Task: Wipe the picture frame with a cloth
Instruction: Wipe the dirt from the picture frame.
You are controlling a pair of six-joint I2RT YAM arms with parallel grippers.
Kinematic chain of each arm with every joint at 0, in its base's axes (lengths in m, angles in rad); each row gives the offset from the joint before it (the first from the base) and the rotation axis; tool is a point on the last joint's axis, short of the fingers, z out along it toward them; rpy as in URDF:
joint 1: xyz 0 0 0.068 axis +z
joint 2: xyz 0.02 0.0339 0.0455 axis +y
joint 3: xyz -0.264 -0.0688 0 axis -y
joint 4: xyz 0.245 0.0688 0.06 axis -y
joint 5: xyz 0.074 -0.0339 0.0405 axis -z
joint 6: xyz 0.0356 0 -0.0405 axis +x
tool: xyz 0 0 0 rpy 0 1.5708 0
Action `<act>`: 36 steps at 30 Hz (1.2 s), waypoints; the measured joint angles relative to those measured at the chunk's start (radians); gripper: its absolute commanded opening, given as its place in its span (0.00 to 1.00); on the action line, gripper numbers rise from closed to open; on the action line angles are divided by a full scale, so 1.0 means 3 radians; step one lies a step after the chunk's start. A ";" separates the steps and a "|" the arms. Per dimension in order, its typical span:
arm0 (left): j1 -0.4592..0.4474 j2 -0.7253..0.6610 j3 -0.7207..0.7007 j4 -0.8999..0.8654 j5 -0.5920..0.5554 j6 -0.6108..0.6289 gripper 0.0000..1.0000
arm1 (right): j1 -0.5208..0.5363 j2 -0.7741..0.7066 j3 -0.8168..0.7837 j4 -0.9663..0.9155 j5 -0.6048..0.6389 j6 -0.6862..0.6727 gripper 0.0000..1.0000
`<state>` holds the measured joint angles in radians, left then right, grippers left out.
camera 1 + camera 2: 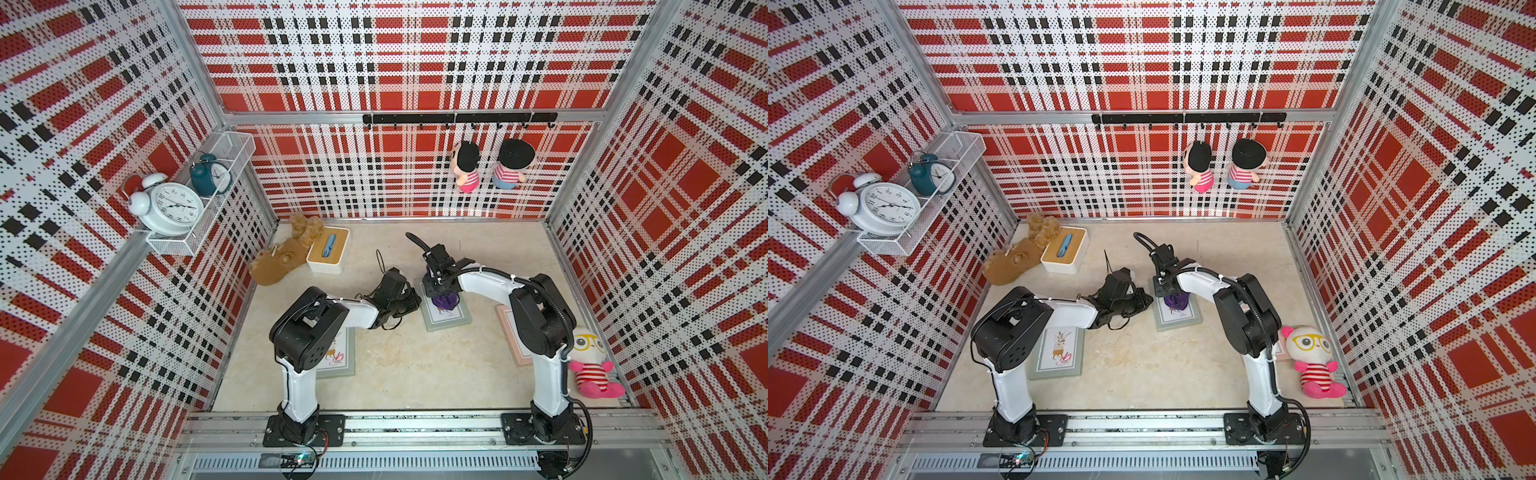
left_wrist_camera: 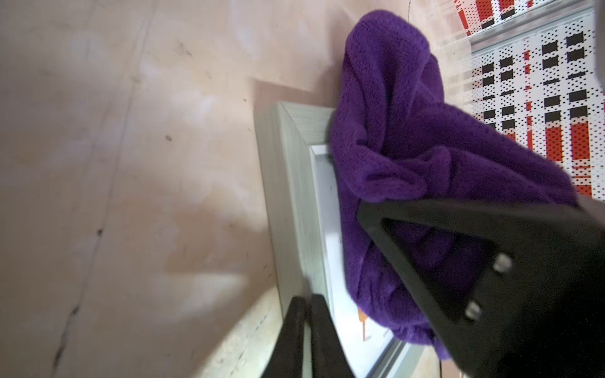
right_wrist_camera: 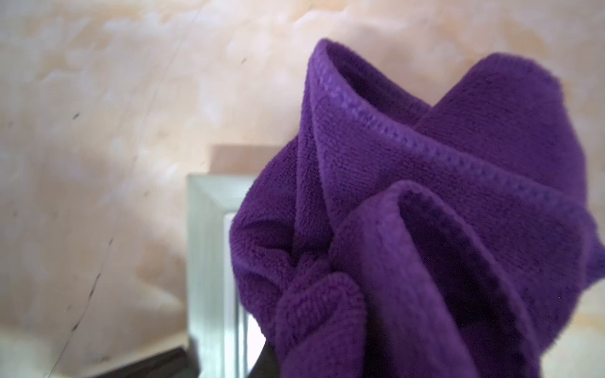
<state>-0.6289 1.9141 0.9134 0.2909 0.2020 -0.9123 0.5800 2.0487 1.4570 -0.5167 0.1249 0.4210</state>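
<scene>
Plaid walls (image 1: 415,62) enclose a beige table (image 1: 395,374). Both arms bend inward, the right arm (image 1: 536,320) down over the middle frame (image 1: 451,321), the left arm (image 1: 309,328) at its edge. The cloth (image 1: 445,301) lies bunched on the frame, pinched by the right claw (image 1: 441,289). The left wrist view alone shows the left claw (image 2: 307,304) pressed together.
</scene>
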 measured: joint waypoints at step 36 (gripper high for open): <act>-0.0001 0.0008 -0.0032 -0.0042 -0.0004 0.0001 0.10 | -0.0206 -0.0175 -0.0039 -0.0212 0.0328 0.0134 0.00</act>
<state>-0.6292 1.9163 0.9039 0.2783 0.2008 -0.9119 0.5182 1.9961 1.4452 -0.5804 0.2234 0.4610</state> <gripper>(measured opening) 0.099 0.130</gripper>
